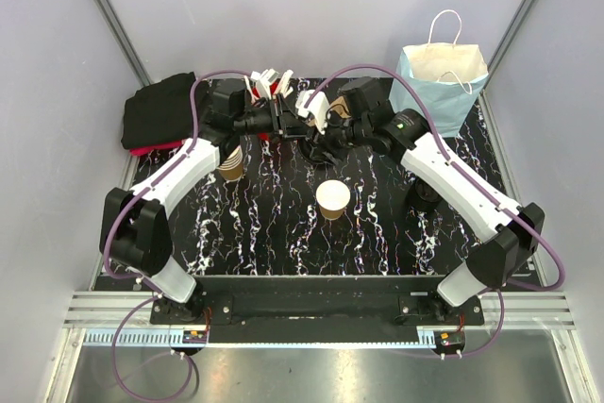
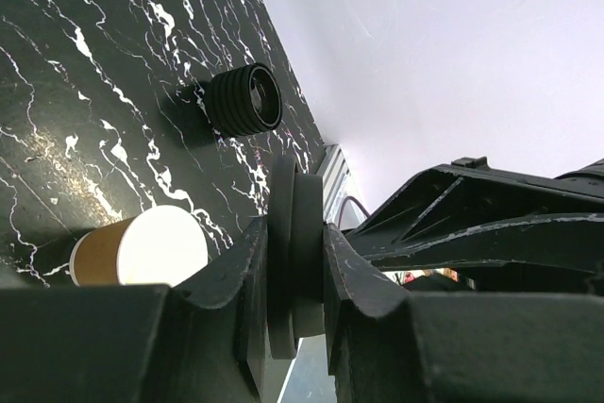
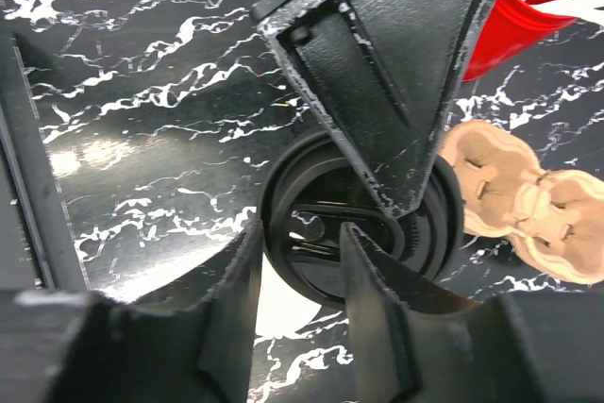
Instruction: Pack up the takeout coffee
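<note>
Takeout coffee [image 1: 332, 199] upright mid-table, room all round; L tool [image 2: 294, 241] pinches black lid [image 2: 283, 181], R tool [image 3: 300, 233] grip unclear.

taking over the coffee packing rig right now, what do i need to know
Left gripper: jaws shut on a black lid, held above the table.
Right gripper: jaws apart at that lid, no clear grip.
Kraft paper cup: upright on the table, open, no lid.
Done: lid picked up.
To do: lid the cup, then pack it, likely into the blue paper bag.

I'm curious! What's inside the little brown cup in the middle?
The paper cup is uncovered, showing only its white inside; whether drink is in it, I cannot tell.
</note>
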`<state>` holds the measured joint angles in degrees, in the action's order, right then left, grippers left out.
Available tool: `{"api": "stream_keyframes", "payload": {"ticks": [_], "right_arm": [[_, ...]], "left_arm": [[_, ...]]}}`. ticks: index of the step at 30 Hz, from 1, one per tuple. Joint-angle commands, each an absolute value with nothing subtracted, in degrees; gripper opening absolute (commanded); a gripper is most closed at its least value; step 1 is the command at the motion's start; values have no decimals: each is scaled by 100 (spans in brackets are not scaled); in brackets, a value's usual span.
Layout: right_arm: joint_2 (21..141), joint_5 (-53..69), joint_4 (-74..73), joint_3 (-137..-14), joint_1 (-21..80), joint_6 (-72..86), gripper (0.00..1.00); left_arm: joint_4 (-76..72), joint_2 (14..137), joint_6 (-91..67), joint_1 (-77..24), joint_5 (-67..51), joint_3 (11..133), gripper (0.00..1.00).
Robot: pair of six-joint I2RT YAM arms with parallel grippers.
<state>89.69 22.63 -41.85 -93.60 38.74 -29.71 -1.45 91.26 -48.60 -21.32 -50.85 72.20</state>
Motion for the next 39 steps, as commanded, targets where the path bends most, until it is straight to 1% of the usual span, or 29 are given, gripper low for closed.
{"api": "stream_keyframes", "payload": {"ticks": [1,5,7,10,14,17,18,19,20,21,24,25,31,33,34,35,36,39], "right_arm": [[9035,2074,-3938,-9343,3929,-3006,37],[9044,2136,-3955,-9334,3929,-2997,34],[9053,2144,-3955,-9316,3929,-3023,36],[9070,2075,-3955,-9299,3955,-3085,42],[9114,1890,-3920,-9264,4043,-3138,47],[9158,1740,-3841,-9264,4052,-3146,57],[9167,1740,-3832,-9264,4052,-3155,58],[9167,1871,-3893,-9264,4060,-3181,58],[9150,1976,-3937,-9281,4061,-3199,56],[9158,2047,-3964,-9299,4061,-3191,51],[9193,2031,-3964,-9351,4069,-3120,40],[9202,1952,-3973,-9360,4078,-3146,38],[9220,1829,-3938,-9246,4122,-3199,40],[9229,1741,-3911,-9185,4183,-3225,36],[9237,1653,-3911,-9176,4201,-3260,30],[9246,1626,-3902,-9167,4236,-3269,17],[9263,1600,-3902,-9167,4245,-3270,13],[9255,1608,-3911,-9193,4263,-3261,12]], "left_arm": [[-606,8912,-5001,-2127,-5361,7216,8],[-650,8938,-5071,-2101,-5388,7198,8],[-712,8956,-5115,-2100,-5405,7181,8],[-773,8956,-5176,-2083,-5432,7172,8],[-826,8947,-5212,-2074,-5449,7146,8],[-861,8930,-5221,-2065,-5458,7137,8],[-870,8930,-5221,-2065,-5458,7128,8],[-870,8921,-5221,-2057,-5467,7128,8],[-870,8930,-5221,-2057,-5467,7119,8],[-870,8930,-5221,-2057,-5467,7128,8],[-905,8921,-5238,-2048,-5475,7110,8],[-914,8912,-5256,-2048,-5484,7102,8],[-1028,8886,-5370,-2004,-5511,7058,8],[-1055,8886,-5370,-1995,-5520,7058,8],[-1055,8868,-5370,-1986,-5511,7049,8],[-1055,8868,-5370,-1995,-5519,7049,8],[-1055,8859,-5379,-1995,-5511,7049,8],[-1063,8851,-5379,-1986,-5519,7040,8]]}}
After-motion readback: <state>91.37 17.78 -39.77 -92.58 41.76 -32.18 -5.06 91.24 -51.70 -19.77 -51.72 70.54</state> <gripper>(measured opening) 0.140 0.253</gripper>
